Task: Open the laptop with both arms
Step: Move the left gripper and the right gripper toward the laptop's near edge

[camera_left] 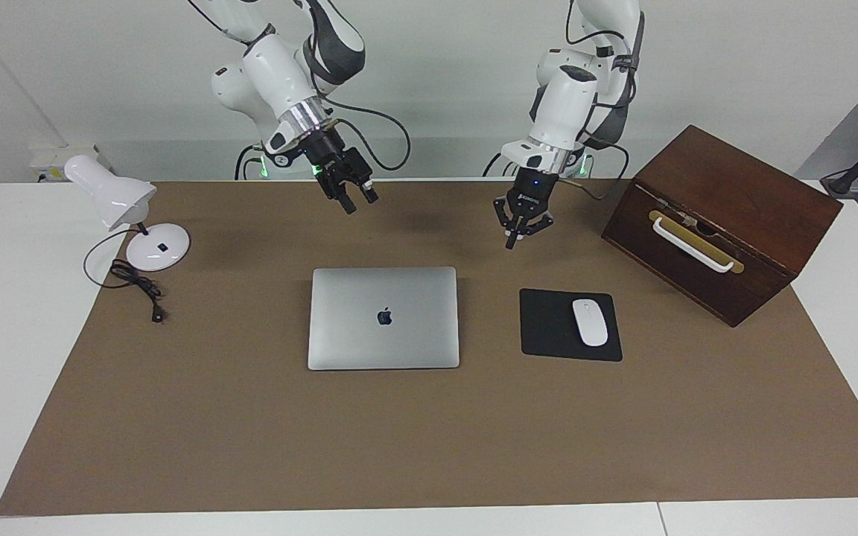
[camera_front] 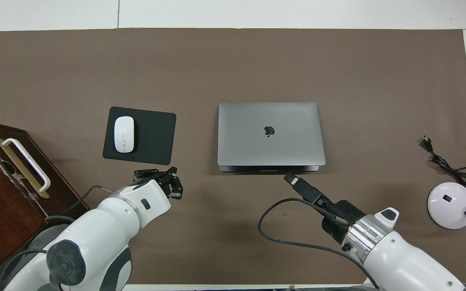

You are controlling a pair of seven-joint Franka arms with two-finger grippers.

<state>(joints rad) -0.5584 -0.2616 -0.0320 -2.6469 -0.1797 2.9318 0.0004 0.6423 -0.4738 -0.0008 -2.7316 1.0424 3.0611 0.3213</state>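
Observation:
The silver-grey laptop (camera_left: 383, 318) lies slightly open in the middle of the brown mat, its dark apple logo up; it also shows in the overhead view (camera_front: 270, 133). My right gripper (camera_left: 359, 202) hangs open and empty in the air over the mat, just off the laptop's edge that faces the robots; the overhead view shows it there (camera_front: 290, 178). My left gripper (camera_left: 518, 234) hangs empty over the mat, just off the mouse pad's edge nearest the robots, and shows in the overhead view (camera_front: 174, 182). Neither touches the laptop.
A black mouse pad (camera_left: 548, 327) with a white mouse (camera_left: 590, 321) lies beside the laptop toward the left arm's end. A dark wooden box (camera_left: 727, 216) with a white handle stands past it. A white desk lamp (camera_left: 112, 195) and its cable stand at the right arm's end.

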